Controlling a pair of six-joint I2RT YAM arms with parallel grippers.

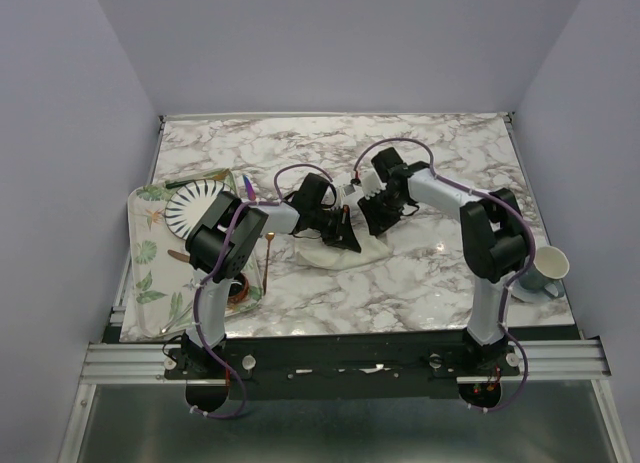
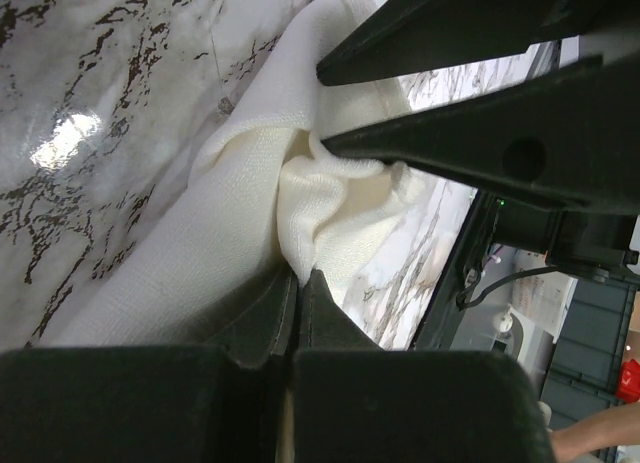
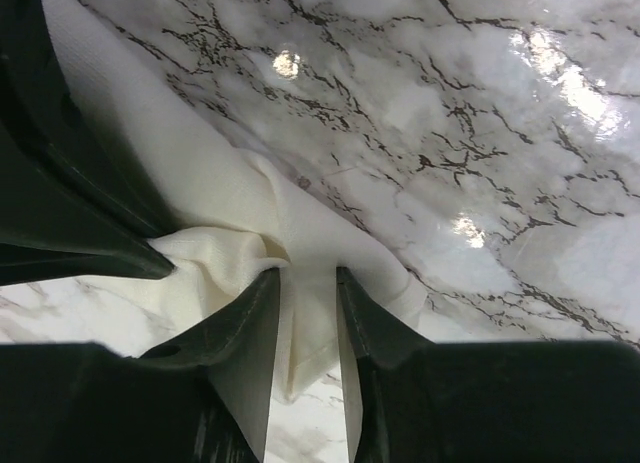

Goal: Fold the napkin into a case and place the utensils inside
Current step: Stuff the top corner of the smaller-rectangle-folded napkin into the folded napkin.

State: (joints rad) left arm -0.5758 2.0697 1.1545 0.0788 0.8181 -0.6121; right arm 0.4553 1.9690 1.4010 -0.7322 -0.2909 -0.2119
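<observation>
cream cloth, the napkin [image 1: 368,251], lies bunched near the middle of the marble table [image 1: 430,283], between the two arms. the left gripper [image 2: 297,281] has its fingers pressed together on a fold of it. the right gripper [image 3: 307,278] straddles another fold, fingers a little apart. the purple utensil [image 1: 243,183] and gold fork [image 1: 270,245] sit by the leafy tray [image 1: 145,253] on the left.

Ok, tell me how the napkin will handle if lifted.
Likely floppy: the napkin bunches into soft folds where the left gripper pinches it. Probably light, so it'd sag when raised. Woven texture should resist slipping.
</observation>
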